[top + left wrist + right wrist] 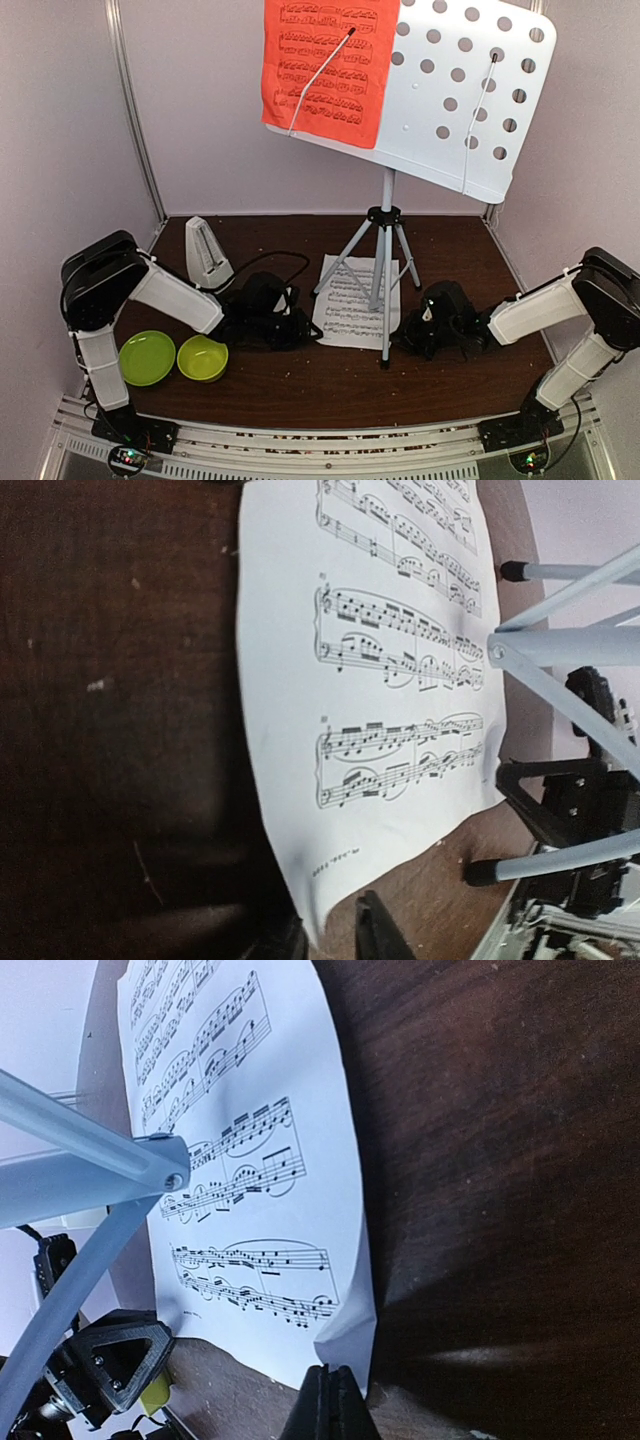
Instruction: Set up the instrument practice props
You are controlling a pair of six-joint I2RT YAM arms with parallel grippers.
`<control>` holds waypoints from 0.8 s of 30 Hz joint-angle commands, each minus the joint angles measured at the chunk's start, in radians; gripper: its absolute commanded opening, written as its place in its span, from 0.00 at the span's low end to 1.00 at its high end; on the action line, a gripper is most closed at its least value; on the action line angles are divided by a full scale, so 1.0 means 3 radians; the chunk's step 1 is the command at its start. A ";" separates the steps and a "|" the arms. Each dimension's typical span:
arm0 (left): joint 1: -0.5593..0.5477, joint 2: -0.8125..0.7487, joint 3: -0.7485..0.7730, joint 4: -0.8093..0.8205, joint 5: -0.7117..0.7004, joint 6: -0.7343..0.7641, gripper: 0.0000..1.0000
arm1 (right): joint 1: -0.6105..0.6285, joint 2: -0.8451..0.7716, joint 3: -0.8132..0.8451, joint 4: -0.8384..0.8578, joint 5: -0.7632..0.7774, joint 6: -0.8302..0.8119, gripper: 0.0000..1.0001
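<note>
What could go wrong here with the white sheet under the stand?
The white sheet lies between the legs of the music stand; pulled up, it could snag a leg and rock the stand, shaking the red sheet loose. With the left gripper and right gripper at opposite edges, it could tear.

The music stand's desk (450, 90) and red sheet (325, 70) run off the top edge.

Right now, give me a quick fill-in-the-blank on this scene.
The sheet on the music stand is ____.
The white sheet lies on the ____, under the stand's legs.
The metronome stands behind the ____ arm.
The green bowls number ____.
Missing: red; table; left; two.
</note>
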 commanded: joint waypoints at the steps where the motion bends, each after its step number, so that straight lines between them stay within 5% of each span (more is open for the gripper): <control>1: 0.0065 0.0037 0.0289 -0.0429 -0.0034 0.0177 0.10 | 0.0020 -0.0042 0.0056 -0.0151 0.0048 -0.0072 0.03; 3: 0.0089 0.0015 0.0379 -0.0600 -0.0018 0.0265 0.00 | 0.0020 -0.0105 0.0060 -0.0248 0.0080 -0.0100 0.07; 7: 0.0169 -0.0117 0.0485 -0.1127 -0.0042 0.0503 0.00 | 0.0015 -0.0267 0.0099 -0.0522 0.0158 -0.0210 0.22; 10: 0.0259 -0.0232 0.0551 -0.1512 -0.0043 0.0717 0.00 | 0.0015 -0.0433 0.0128 -0.0738 0.0251 -0.0299 0.46; 14: 0.0377 -0.0380 0.0680 -0.2116 -0.0026 0.1082 0.00 | 0.0010 -0.0684 0.0165 -0.0988 0.0366 -0.0402 0.65; 24: 0.0467 -0.0707 0.0766 -0.2950 -0.0078 0.1647 0.00 | 0.0004 -0.1247 -0.0002 -0.1219 0.0484 -0.0504 0.77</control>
